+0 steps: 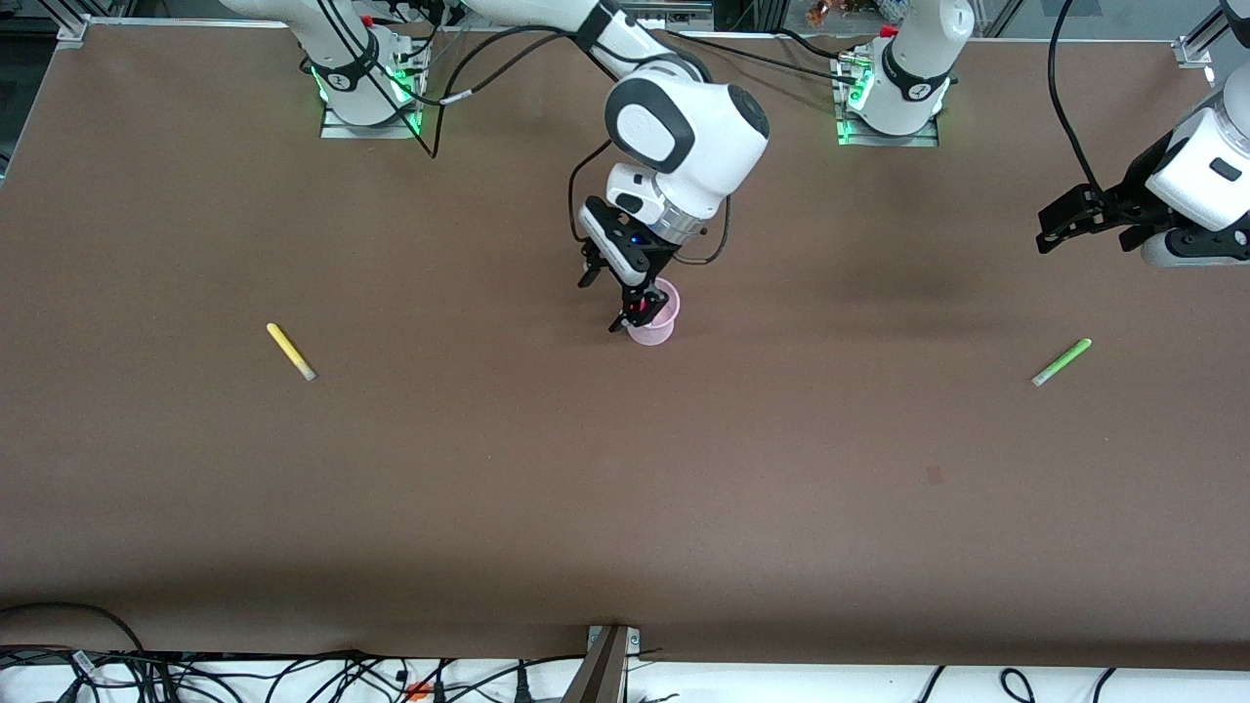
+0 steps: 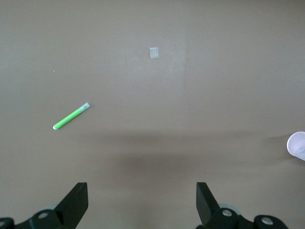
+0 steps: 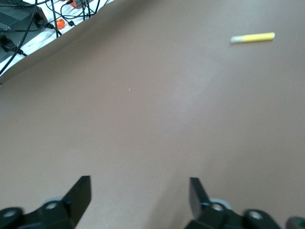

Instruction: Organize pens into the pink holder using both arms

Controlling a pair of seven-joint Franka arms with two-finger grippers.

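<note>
The pink holder (image 1: pixel 656 320) stands upright mid-table; its edge also shows in the left wrist view (image 2: pixel 298 144). A magenta pen (image 1: pixel 640 309) shows inside it, partly hidden by my right gripper (image 1: pixel 605 301), which is open and empty right beside the holder (image 3: pixel 140 186). The yellow pen (image 1: pixel 290 351) lies flat toward the right arm's end (image 3: pixel 252 37). The light green pen (image 1: pixel 1062 361) lies flat toward the left arm's end (image 2: pixel 71 116). My left gripper (image 1: pixel 1060 220) is open and empty in the air (image 2: pixel 142 191). The purple pen is hidden.
A small tape patch (image 1: pixel 935 475) is stuck to the brown table (image 1: pixel 625 508), nearer the front camera than the green pen; it also shows in the left wrist view (image 2: pixel 154 52). Cables (image 1: pixel 293 674) lie along the table's front edge.
</note>
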